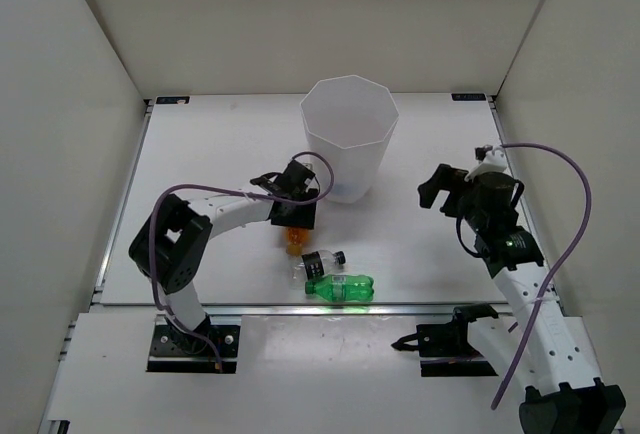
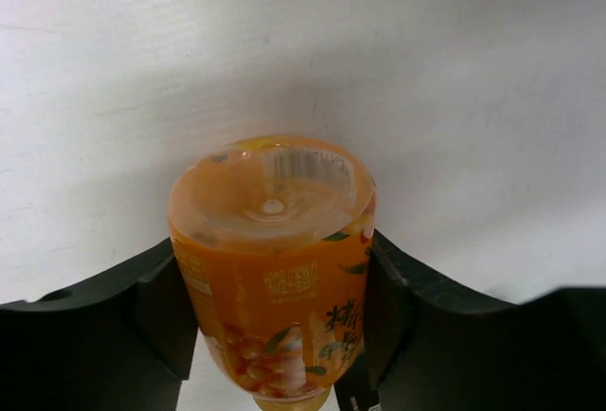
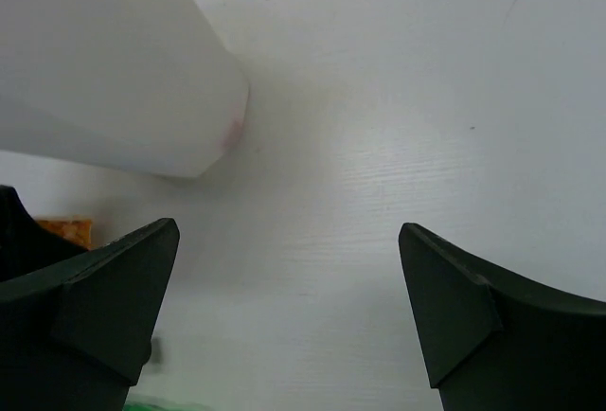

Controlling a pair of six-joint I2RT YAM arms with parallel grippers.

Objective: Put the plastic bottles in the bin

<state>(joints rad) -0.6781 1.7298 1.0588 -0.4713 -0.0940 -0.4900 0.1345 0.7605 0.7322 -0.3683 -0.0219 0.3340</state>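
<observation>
The left gripper [image 2: 276, 276] is closed tight on the orange bottle [image 2: 270, 193], just in front of the white bin [image 1: 345, 159]. The right gripper [image 3: 289, 241] is wide open and holds nothing. A clear bottle [image 1: 322, 262] and a green bottle [image 1: 340, 289] lie on the counter [image 1: 220, 154] nearby.

You seem to be in a robotics lab test cell: a white table [image 1: 220, 154] boxed in by plain white panels [image 1: 60, 104], with the left arm [image 1: 222, 216] and right arm [image 1: 525, 289] bolted along its near edge.

overhead camera looks down from the near edge on the whole table [image 1: 220, 154]; wrist cameras sit close above it, the right one also showing the bin [image 3: 114, 70].
</observation>
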